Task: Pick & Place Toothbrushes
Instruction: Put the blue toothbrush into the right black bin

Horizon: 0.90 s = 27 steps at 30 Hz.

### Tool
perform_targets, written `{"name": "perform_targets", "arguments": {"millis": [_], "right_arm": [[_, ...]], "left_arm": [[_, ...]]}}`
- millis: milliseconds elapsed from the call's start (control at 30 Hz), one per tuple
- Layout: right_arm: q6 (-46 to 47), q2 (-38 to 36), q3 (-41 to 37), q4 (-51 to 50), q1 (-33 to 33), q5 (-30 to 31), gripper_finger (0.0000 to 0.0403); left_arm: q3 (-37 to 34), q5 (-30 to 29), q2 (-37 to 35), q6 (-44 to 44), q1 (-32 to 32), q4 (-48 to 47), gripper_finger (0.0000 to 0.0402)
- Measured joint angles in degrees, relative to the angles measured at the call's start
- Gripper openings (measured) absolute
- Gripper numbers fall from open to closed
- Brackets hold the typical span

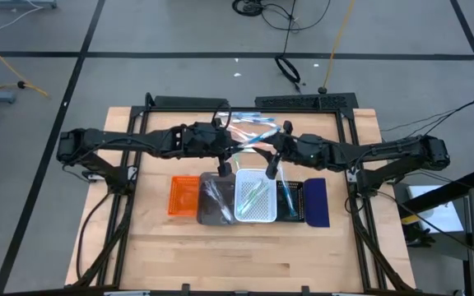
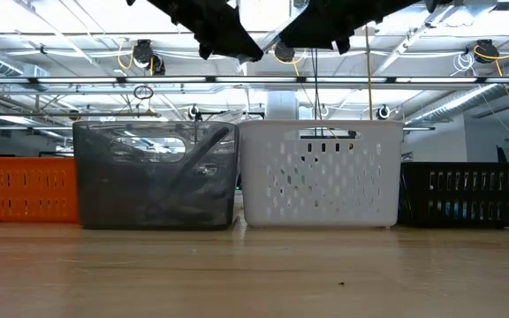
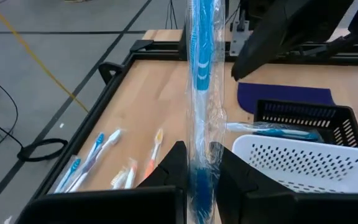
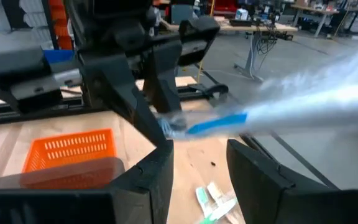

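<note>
A blue toothbrush in a clear wrapper (image 3: 202, 62) is held in the air by my left gripper (image 3: 201, 165), above the grey tray (image 1: 214, 201) and the white tray (image 1: 256, 212). It points toward my right gripper (image 4: 197, 162), which is open. The toothbrush (image 4: 216, 122) passes just beyond the right gripper's fingertips without touching them. Several loose toothbrushes (image 3: 98, 155) lie flat on the table toward the far edge. More lie in the white tray, and one (image 3: 272, 130) lies over the black tray's rim. My left gripper pinches the wrapped toothbrush between its two fingers near one end (image 3: 202, 152). The brush slants up and away from the fingertips, at an angle to the fingers, toward the table's right side. It is lifted clear of the table and trays.
A row of trays stands at mid-table: orange (image 1: 183, 196), grey, white, black (image 1: 290, 200) and navy (image 1: 317, 201). Both arms meet closely above them. Bare wood (image 1: 245, 255) lies toward the near edge. A black frame (image 1: 303, 100) borders the far side.
</note>
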Motion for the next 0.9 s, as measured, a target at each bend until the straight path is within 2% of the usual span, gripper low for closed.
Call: {"name": "perform_targets", "arguments": {"millis": [233,333,533,900], "right_arm": [[-1.46,0.0,0.0,4.24,0.0,-1.45,0.0139],[-1.57,0.0,0.0,4.36,0.0,-1.39,0.0126],[-4.11,0.04,-0.02,3.56,0.23,-2.4,0.0017],[-5.34,-0.03,-0.02,2.15,0.15,-3.12,0.0011]], "left_arm": [[0.0,0.0,0.0,0.01,-0.8,0.06,0.0036],[0.0,0.0,0.0,-0.11,-0.82,0.05,0.0037],[0.0,-2.18,0.04,-0.21,-0.76,0.24,0.0037],[0.0,-2.72,0.07,-0.38,-0.74,-0.51,0.0036]]}}
